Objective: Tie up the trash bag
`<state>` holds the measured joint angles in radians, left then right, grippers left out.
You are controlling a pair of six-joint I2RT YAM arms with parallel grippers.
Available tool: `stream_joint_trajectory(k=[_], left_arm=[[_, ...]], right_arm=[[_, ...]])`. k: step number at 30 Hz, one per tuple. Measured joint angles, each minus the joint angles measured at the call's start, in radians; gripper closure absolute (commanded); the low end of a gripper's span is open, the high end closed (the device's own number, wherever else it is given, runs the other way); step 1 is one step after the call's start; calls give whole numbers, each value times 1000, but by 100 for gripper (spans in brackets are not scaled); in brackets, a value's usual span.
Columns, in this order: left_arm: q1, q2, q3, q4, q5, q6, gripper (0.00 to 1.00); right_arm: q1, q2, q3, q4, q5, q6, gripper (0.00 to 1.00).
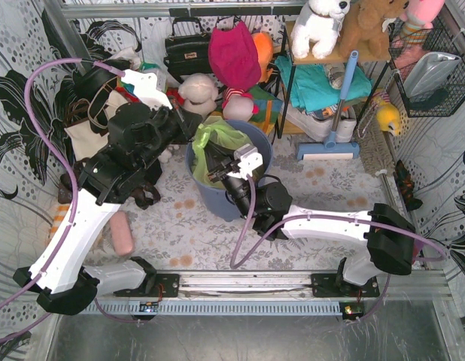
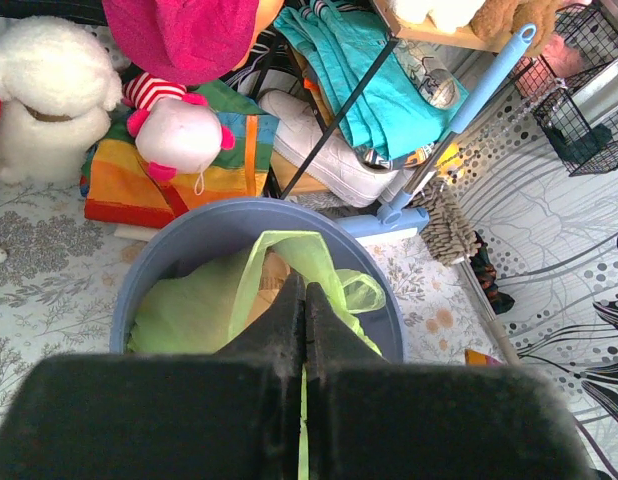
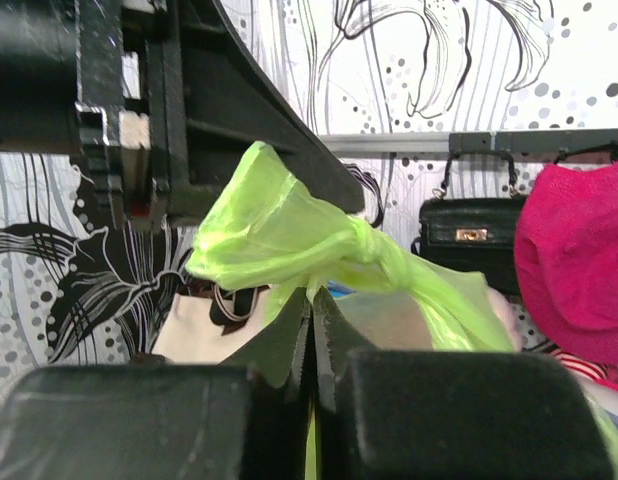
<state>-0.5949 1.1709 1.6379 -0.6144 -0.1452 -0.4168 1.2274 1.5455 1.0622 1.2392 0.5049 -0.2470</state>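
The lime-green trash bag (image 1: 217, 137) sits in the round blue-grey bin (image 1: 256, 143); brown paper shows through it in the left wrist view (image 2: 194, 305). My left gripper (image 1: 190, 125) is at the bin's left rim, shut on a strip of the bag's top (image 2: 305, 287). My right gripper (image 1: 215, 162) reaches into the bin from the front and is shut on green plastic (image 3: 311, 300) just below a twisted knot (image 3: 367, 250) in the bag's neck. The left gripper's black body (image 3: 214, 120) shows above the knot in the right wrist view.
Behind the bin are plush toys (image 1: 196, 92), a magenta hat (image 1: 234, 54), a black handbag (image 1: 186, 51), a shelf rack (image 1: 323, 83) and a blue mop (image 1: 334, 124). A cream tote bag (image 1: 89, 135) lies at the left. A pink object (image 1: 123, 233) lies near the left arm.
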Motion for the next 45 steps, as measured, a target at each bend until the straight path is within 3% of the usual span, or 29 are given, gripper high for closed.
stream_joint_trajectory(k=[21,22,26,29,36,45], left_arm=[[0,-4,-3,23,10,4,100],[0,-5,-5,29,17,5,100],[0,-6,-10,49,52,10,100],[0,-6,-12,60,69,11,100],[0,-6,-14,63,80,11,100],[0,-6,-19,69,91,11,100]], right_arm=[[0,-143,-204,-9,109,89,100],[0,-150,-213,-9,110,91,98],[0,-193,-250,-9,77,83,69],[0,-242,-251,-32,31,64,62],[0,-378,-199,-189,-53,-6,57],[0,-309,100,-535,-72,-54,54]])
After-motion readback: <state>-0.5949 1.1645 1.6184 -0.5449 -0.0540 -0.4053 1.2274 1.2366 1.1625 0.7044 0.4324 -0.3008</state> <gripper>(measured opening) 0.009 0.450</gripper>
